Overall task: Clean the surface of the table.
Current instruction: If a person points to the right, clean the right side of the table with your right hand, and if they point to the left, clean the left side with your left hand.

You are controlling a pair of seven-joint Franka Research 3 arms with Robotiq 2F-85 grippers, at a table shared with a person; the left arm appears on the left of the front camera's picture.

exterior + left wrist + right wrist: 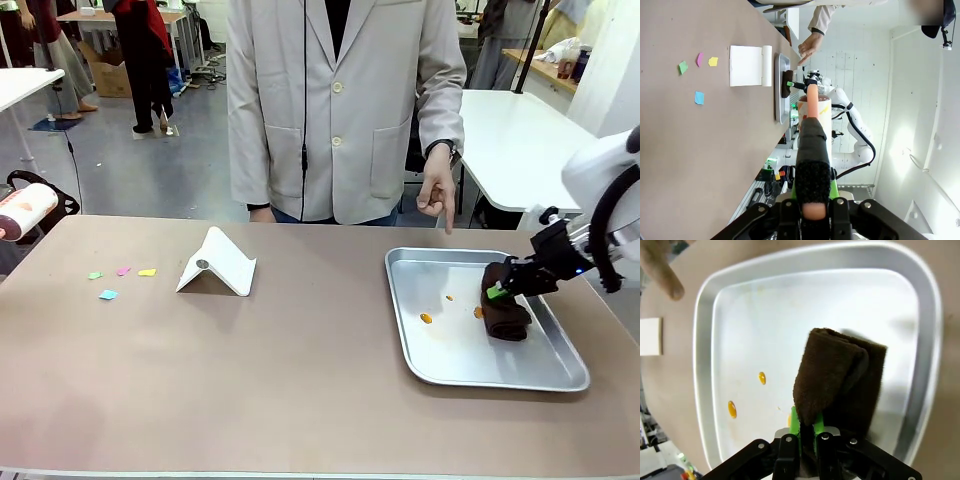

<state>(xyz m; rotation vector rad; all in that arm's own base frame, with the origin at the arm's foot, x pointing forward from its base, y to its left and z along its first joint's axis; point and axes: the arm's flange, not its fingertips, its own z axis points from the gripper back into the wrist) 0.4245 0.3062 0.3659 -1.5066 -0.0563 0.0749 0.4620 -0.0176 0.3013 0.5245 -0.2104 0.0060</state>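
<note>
Two-arm workstation, front and wrist views. The right gripper (497, 293) has its jaws pinched together on one edge of a folded dark-brown cloth (505, 315), the green pads pressed against the fabric. We see the rest of the cloth lying beyond the fingertips on the floor of a silver metal tray (450, 350). Orange droplets (426, 318) mark the tray floor to one side of this gripper. A person's hand (437, 190) points downward past the tray's far rim. The left gripper (813, 192) is clamped around the handle of a lint roller (815, 112), whose white drum extends ahead of its fingers. The table (300, 380), taupe-topped, lies beneath both grippers. Between the two grippers we note a white folded stand (218, 265) and four coloured paper scraps (108, 295), the scraps nearer the left gripper.
</note>
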